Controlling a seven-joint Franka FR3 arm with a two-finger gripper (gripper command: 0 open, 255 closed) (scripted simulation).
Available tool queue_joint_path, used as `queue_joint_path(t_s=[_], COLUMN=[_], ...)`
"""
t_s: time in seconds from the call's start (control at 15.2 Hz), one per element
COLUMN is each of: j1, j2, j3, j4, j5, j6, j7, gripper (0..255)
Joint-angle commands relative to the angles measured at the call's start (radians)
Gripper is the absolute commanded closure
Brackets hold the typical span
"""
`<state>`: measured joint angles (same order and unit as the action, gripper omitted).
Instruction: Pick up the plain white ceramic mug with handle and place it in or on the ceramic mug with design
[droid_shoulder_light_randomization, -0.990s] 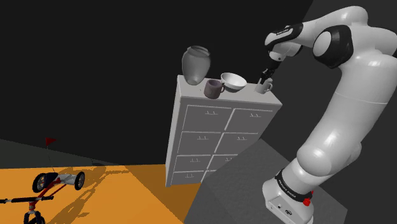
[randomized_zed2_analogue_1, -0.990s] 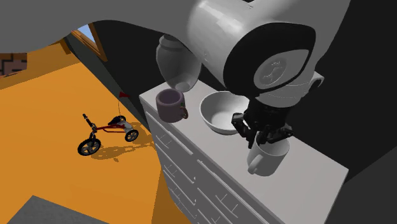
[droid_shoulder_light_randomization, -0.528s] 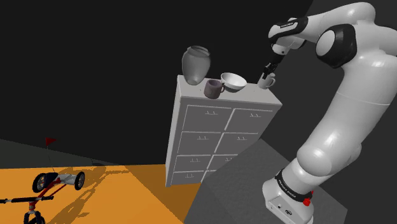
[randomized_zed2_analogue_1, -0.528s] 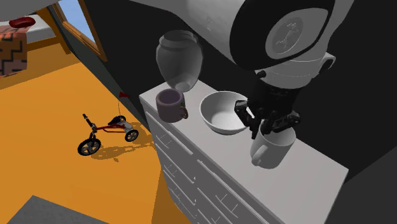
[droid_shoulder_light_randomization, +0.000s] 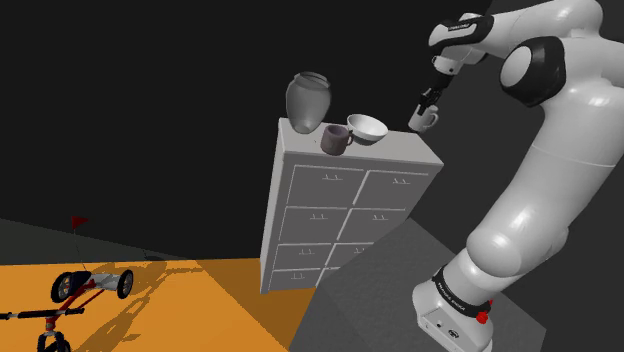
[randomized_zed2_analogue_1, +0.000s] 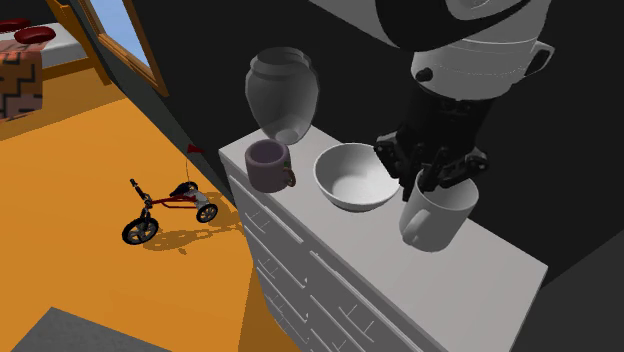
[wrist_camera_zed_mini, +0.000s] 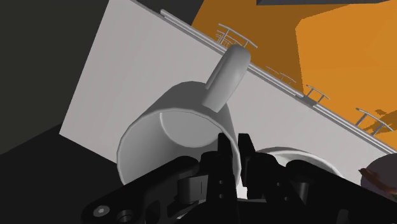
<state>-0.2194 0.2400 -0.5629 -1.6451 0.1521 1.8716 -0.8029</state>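
- The white mug hangs from the gripper, which pinches its rim wall; in the wrist view one finger sits inside the rim and the other outside.
- This mug is held above one end of the worktop, which is the top of a white chest of drawers, and it looks clear of it.
- In the wrist view the mug tilts with its handle away from the gripper, and its inside shows plain white.
- The dull purple mug, with a brownish handle, stands upright at the far end of the worktop, well apart from the white mug.
- A white bowl sits between the two mugs, its hollow bare.
- A grey jar stands behind the purple mug.
- Small lettering on the dark band at the arm's base is too small to read.
- An orange floor carries a red tricycle, and the walls are dark.
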Motion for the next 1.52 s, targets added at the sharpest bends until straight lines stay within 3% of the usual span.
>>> queue_joint_path(t_s=[0.0,0.4,0.92,1.45], j1=[-0.001,-0.005,0.132,0.240], j2=[-0.004,-0.005,-0.108,-0.139], j3=[-0.001,-0.004,0.061,0.140], j4=[0.023,0.094,0.005,0.000], j5=[-0.003,-0.006,-0.074,-0.102], j6=[-0.026,-0.099,-0.088,-0.104], j7=[0.002,0.006,0.211,0.403], gripper=[255,255,255,255])
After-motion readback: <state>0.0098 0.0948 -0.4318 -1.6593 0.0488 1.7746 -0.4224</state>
